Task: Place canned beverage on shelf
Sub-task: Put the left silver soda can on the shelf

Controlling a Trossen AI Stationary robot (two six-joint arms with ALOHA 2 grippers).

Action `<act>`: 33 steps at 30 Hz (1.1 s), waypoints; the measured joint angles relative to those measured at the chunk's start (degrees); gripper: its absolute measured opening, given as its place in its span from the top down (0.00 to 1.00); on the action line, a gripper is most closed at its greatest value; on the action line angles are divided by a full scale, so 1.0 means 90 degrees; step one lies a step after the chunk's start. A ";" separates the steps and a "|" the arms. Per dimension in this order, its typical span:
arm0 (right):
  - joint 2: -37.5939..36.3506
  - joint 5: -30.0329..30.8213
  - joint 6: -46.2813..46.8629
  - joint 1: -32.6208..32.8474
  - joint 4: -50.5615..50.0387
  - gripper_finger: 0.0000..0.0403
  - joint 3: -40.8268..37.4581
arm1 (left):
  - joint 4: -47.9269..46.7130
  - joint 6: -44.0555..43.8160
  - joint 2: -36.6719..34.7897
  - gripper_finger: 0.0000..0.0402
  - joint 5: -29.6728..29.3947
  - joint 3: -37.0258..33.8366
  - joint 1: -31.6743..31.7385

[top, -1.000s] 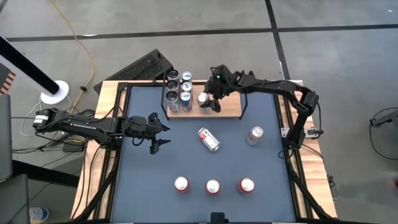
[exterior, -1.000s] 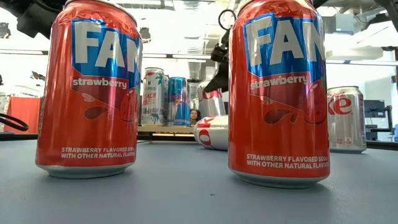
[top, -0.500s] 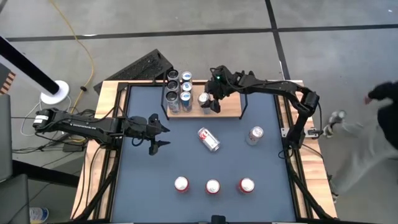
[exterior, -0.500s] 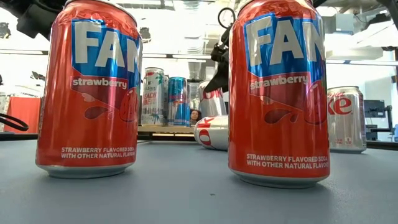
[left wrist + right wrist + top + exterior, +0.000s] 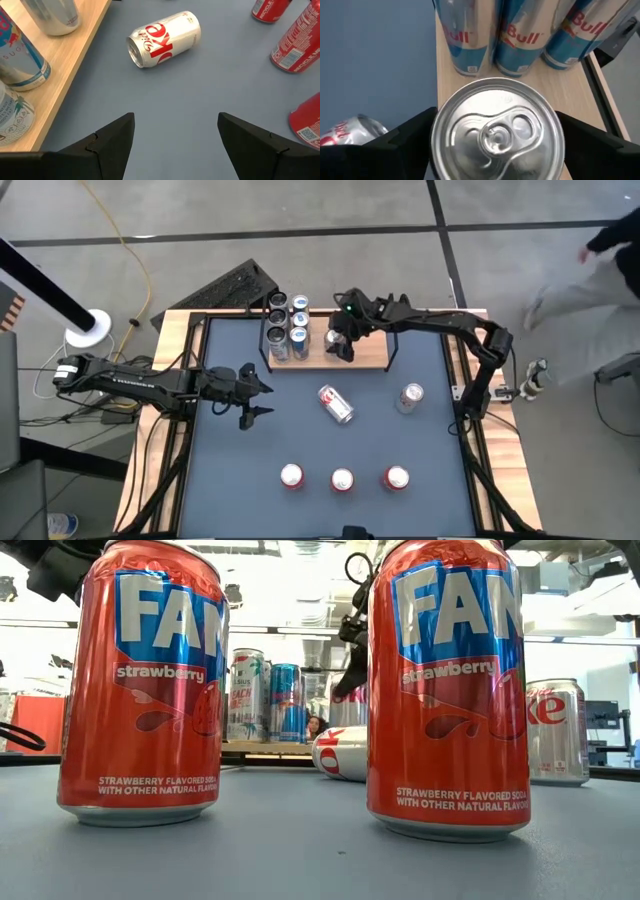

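On the shelf point(image 5: 365, 350) at the far edge of the table point(image 5: 230, 480), a cluster of cans point(image 5: 287, 327) fills the left end. Just right of them the right gripper point(image 5: 338, 340) pinches an upright silver can point(image 5: 497, 132) over the board, a little farther right than a second ago. The left gripper point(image 5: 252, 392), fingers spread, hovers over the table's left side. A Diet Coke can point(image 5: 336, 404) lies toppled mid-table, another can point(image 5: 410, 396) stands right of it, and three red cans point(image 5: 342, 478) line the near side. A person point(image 5: 610, 275) has come in at the far right.
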 joint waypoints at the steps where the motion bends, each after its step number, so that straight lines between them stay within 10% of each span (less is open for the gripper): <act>1: 0.0000 0.0000 -0.0003 0.0014 -0.0145 0.10 0.0089 | 0.0000 -0.0001 0.0000 0.32 0.0000 0.0000 0.0000; 21: -0.0005 0.0350 -0.1006 0.0342 -0.3964 0.12 0.2815 | 0.0010 -0.0032 0.0000 0.32 0.0009 0.0000 0.0000; 33: 0.0108 0.1931 -0.1435 0.0615 -0.4564 0.18 0.2833 | -0.0016 -0.0128 0.0000 0.32 -0.0224 0.0000 -0.0002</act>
